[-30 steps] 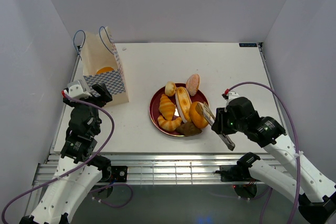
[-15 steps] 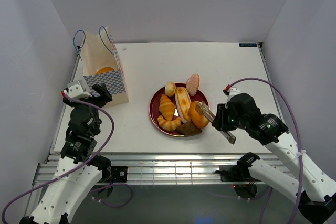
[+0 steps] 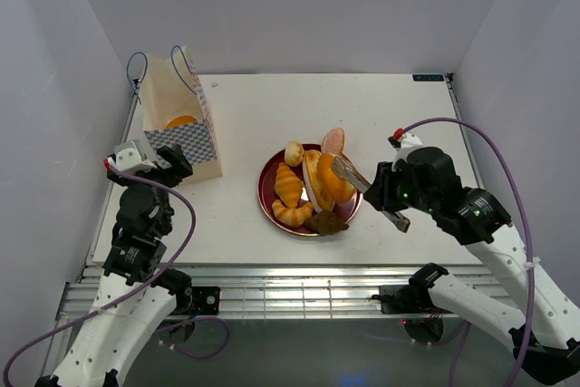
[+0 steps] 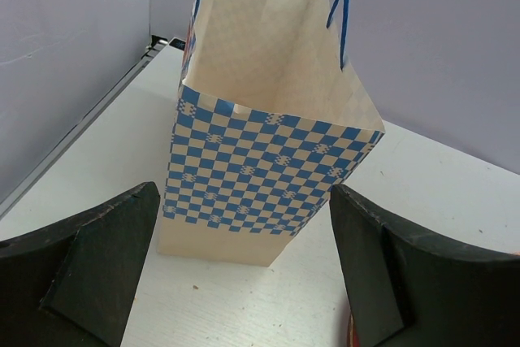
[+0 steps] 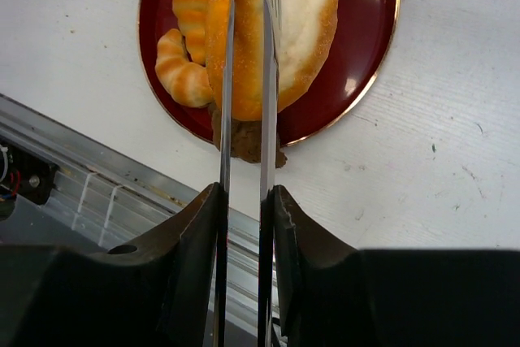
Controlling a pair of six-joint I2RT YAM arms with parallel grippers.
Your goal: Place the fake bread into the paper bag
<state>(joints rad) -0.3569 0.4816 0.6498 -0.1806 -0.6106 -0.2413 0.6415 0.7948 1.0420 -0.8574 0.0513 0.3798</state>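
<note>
orange bun (image 5: 246,71) was pinched edge-on between the ends of metal tongs in the right gripper (image 3: 343,172) fingers, held over the dark red plate (image 3: 265,189) where the other fake bread (image 3: 288,184) sat. paper bag (image 4: 260,176) stood upright near the table's (image 3: 272,106) back-left, one orange piece (image 3: 182,120) inside. left gripper (image 4: 244,201) was spread wide just in front of it, not touching.

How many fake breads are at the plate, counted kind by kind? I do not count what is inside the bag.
Croissants: 2
Golden buns: 2 (one held)
Pink bun: 1
Oblong roll: 1
Dark piece: 1
Total: 7
</note>
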